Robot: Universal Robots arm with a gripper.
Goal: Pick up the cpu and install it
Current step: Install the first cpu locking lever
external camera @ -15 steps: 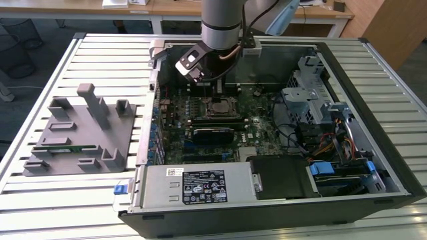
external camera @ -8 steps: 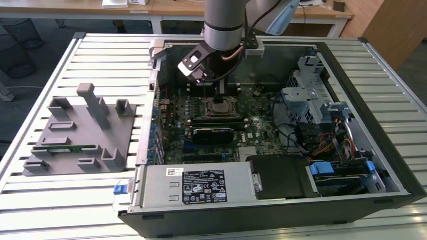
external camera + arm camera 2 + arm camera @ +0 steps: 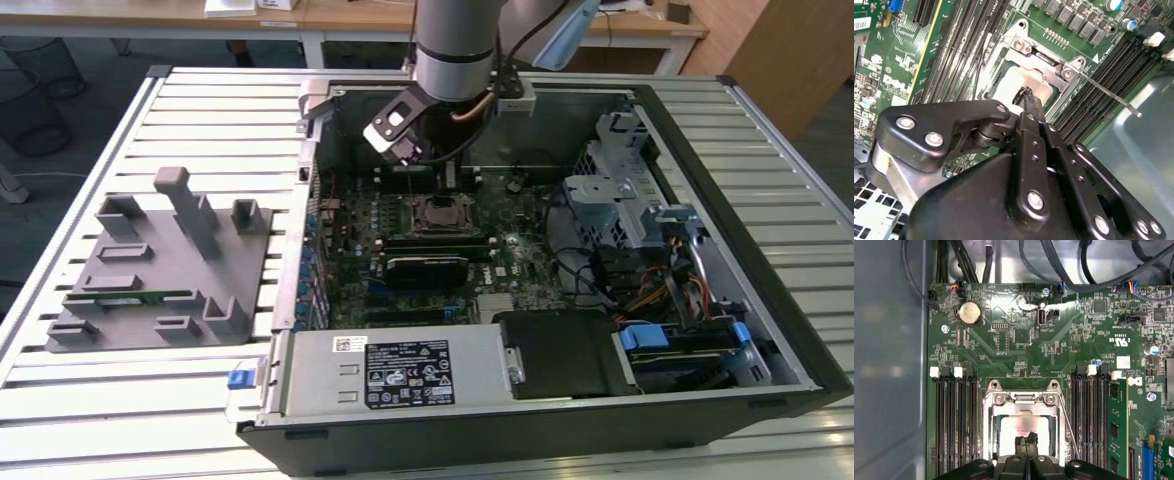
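You found the gripper (image 3: 1027,440) with its fingers pressed together, pinching nothing. The cpu (image 3: 1010,432) lay flat inside the socket (image 3: 987,412) directly beneath the fingertips, towards the far side of the computer case (image 3: 747,150); contact could not be confirmed. Being square, the cpu offered no long axis. The power supply label (image 3: 407,372) carried print, not quoted here.

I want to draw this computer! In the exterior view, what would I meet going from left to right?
Grey parts stand → green motherboard → bundle of coloured wires.
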